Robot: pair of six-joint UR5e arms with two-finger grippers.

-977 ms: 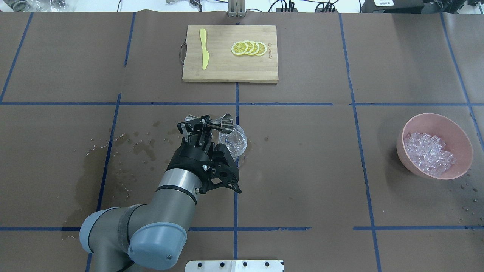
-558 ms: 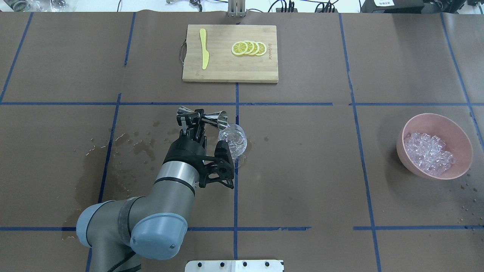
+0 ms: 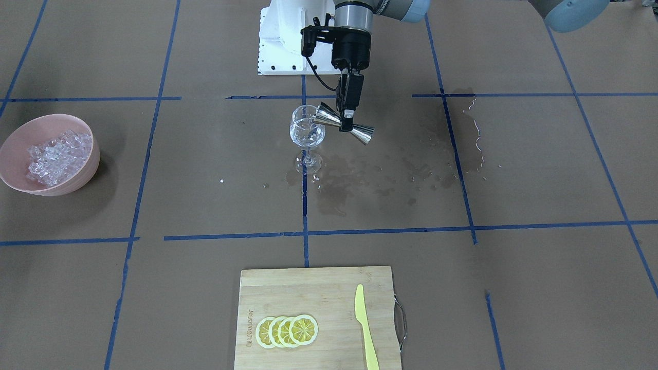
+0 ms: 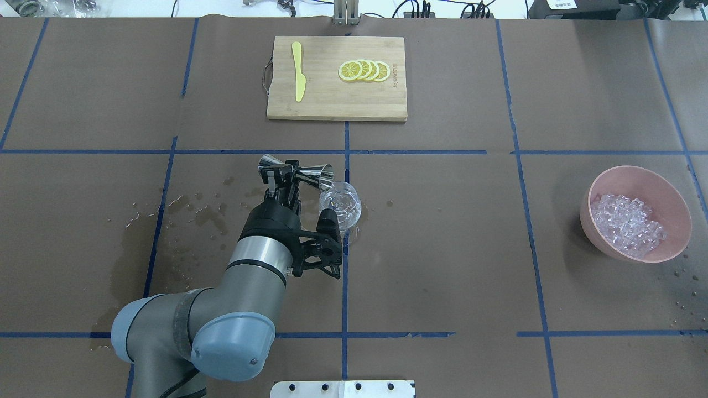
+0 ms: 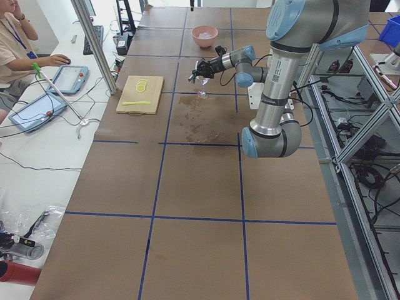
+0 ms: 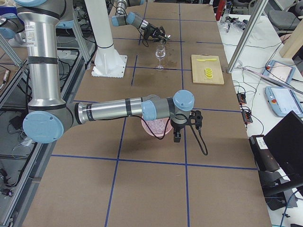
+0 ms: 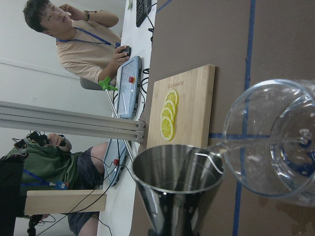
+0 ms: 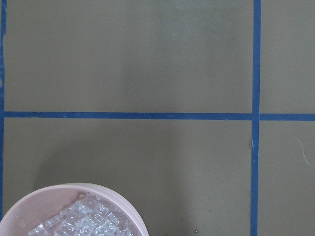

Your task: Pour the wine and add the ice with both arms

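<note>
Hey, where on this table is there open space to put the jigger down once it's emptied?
Open, dry paper lies between the wine glass and the pink bowl. It is crowded around the glass, where the left gripper holds the jigger; puddles wet the paper beside it.

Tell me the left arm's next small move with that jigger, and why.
Probably hold the tilt a moment, then level it. The left gripper holds the jigger tipped at the wine glass rim, and the left wrist view shows a thin stream running in.
</note>
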